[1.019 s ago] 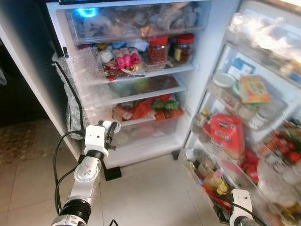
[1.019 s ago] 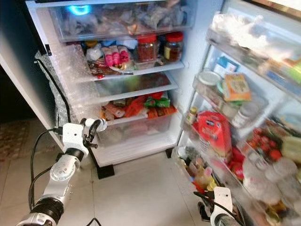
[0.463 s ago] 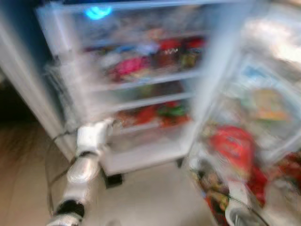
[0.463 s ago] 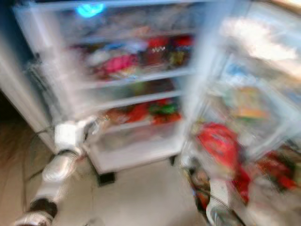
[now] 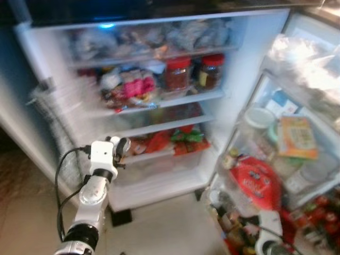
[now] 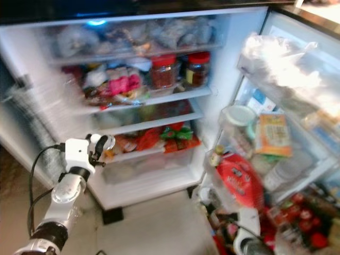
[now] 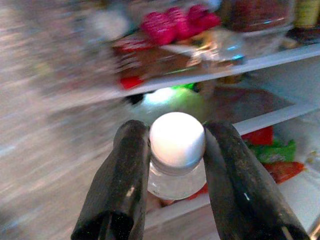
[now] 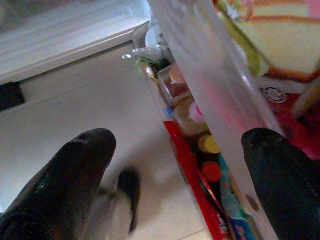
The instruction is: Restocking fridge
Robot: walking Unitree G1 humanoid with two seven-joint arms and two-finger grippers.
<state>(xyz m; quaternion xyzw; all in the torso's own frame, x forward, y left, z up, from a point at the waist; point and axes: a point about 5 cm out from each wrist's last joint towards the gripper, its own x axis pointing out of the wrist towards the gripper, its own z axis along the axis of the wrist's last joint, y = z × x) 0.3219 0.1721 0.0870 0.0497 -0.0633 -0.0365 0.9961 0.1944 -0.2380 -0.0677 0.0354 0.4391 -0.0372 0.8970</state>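
Item: white-capped bottle (image 7: 176, 150), clamped by left gripper (image 7: 175, 165) jaws, facing open fridge (image 5: 249, 79) shelves. Change: camera now squarer to fridge; bottle unplaced. Right gripper (image 8: 180, 170): jaws wide, empty, low by door.

Pale tiled floor (image 8: 90, 100), dark surroundings beyond.

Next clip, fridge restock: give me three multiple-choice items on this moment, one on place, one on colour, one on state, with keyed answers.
1. Where do the two red-lidded jars stand?
A. fridge shelf
B. floor
C. door rack

2. What colour is the cap of the clear bottle?
A. blue
B. white
C. green

3. How is the right gripper?
A. shut on a jar
B. shut on a bag
C. open

Key: A, the red-lidded jars stand on an inner shelf. B, the clear bottle in the left gripper has a white cap. C, the right gripper has its fingers wide apart, nothing between.
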